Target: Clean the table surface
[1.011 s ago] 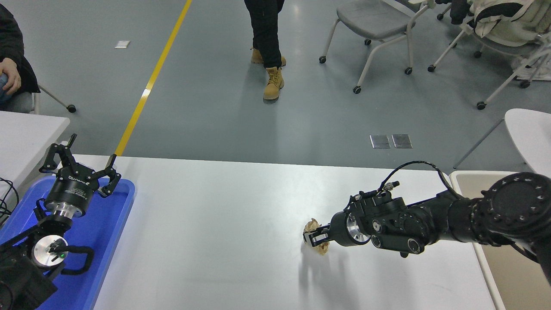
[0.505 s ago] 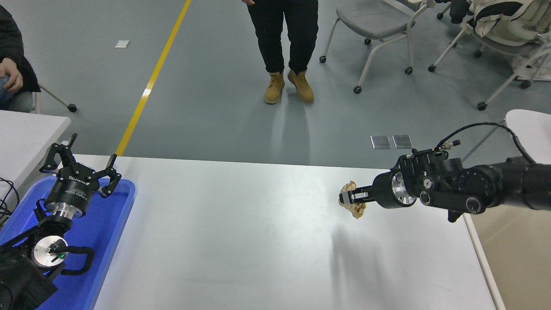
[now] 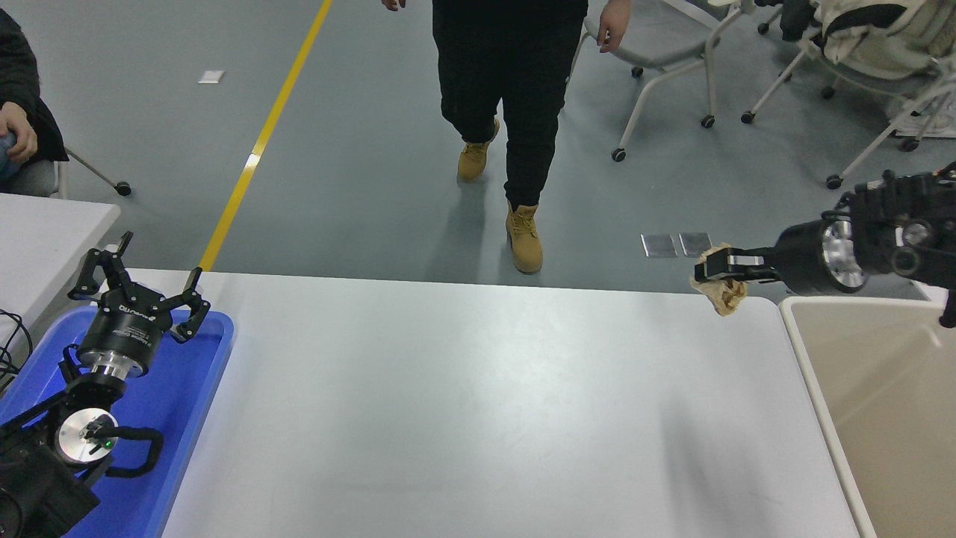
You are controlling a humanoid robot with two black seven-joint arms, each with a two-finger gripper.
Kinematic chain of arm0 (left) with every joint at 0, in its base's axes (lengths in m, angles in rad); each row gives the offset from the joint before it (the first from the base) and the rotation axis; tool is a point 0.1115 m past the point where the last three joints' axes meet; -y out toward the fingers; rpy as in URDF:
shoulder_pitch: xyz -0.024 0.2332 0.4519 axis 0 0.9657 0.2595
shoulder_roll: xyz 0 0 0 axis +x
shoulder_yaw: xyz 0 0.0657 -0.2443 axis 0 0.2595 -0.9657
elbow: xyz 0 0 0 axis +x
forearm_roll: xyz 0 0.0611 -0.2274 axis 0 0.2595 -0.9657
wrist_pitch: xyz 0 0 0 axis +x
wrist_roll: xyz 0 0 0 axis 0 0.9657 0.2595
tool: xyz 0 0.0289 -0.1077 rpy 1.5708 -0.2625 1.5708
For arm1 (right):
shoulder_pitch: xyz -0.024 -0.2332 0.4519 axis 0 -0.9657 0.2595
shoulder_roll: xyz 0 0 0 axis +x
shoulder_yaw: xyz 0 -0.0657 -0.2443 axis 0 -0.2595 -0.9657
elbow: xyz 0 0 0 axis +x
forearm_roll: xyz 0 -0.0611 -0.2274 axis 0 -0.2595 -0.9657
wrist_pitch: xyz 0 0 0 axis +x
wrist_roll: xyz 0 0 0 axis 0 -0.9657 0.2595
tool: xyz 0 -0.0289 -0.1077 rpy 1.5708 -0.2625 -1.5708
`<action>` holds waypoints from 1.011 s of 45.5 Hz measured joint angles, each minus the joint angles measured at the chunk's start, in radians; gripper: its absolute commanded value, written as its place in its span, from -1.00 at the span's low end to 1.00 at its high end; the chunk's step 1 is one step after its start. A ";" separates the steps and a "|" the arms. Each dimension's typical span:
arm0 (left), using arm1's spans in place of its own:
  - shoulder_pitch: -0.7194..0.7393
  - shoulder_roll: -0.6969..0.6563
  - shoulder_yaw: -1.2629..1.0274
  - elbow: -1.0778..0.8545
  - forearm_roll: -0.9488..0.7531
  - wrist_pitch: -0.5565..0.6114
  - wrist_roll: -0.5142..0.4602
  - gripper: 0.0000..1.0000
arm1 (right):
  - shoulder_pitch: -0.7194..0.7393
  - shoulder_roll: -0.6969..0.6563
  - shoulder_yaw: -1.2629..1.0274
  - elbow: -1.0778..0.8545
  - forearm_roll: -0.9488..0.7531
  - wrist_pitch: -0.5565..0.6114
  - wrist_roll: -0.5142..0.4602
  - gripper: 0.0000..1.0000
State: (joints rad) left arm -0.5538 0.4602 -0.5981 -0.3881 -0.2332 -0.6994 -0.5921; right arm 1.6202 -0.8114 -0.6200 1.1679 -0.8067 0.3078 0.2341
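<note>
Right gripper (image 3: 706,267) clamped on a crumpled tan paper wad (image 3: 723,294), held aloft. Just below and right of it, the far right corner of the glossy white rectangular worktop (image 3: 478,403); below right, a beige bin (image 3: 799,351). Left gripper (image 3: 142,288) spread wide, empty, parked over a blue plastic tray (image 3: 202,373).

The table surface (image 3: 463,403) is a glossy white rectangular top with rounded corners, showing soft reflections. A blue tray (image 3: 187,396) lies directly on it at the left end, overhanging the left edge. A beige bin (image 3: 814,373) stands just beside the right edge.
</note>
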 measured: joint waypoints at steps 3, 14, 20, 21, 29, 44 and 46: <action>0.000 0.000 0.000 0.000 0.000 0.000 0.000 1.00 | 0.010 -0.019 0.000 0.003 -0.001 0.011 0.000 -1.00; 0.000 0.000 0.000 0.000 0.000 0.000 0.000 1.00 | 0.029 -0.061 0.000 0.008 -0.006 0.032 0.000 -1.00; 0.000 0.000 0.000 0.000 0.000 0.000 0.000 1.00 | 0.035 -0.074 -0.001 0.008 -0.008 0.037 -0.001 -1.00; 0.000 0.000 0.000 0.000 0.000 0.000 0.000 1.00 | 0.035 -0.075 -0.001 0.008 -0.008 0.037 -0.001 -1.00; 0.000 0.000 0.000 0.000 0.000 0.000 0.000 1.00 | 0.039 -0.086 -0.005 0.002 -0.010 0.040 -0.001 -1.00; 0.000 0.000 0.000 0.000 0.000 0.000 0.000 1.00 | 0.040 -0.126 -0.004 -0.027 -0.010 0.041 -0.003 -1.00; 0.000 0.000 0.000 0.000 0.000 0.000 0.000 1.00 | 0.040 -0.134 -0.004 -0.036 -0.007 0.041 -0.003 -1.00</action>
State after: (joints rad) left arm -0.5537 0.4602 -0.5981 -0.3880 -0.2331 -0.6995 -0.5921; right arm 1.6605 -0.9452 -0.6239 1.1322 -0.8141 0.3489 0.2309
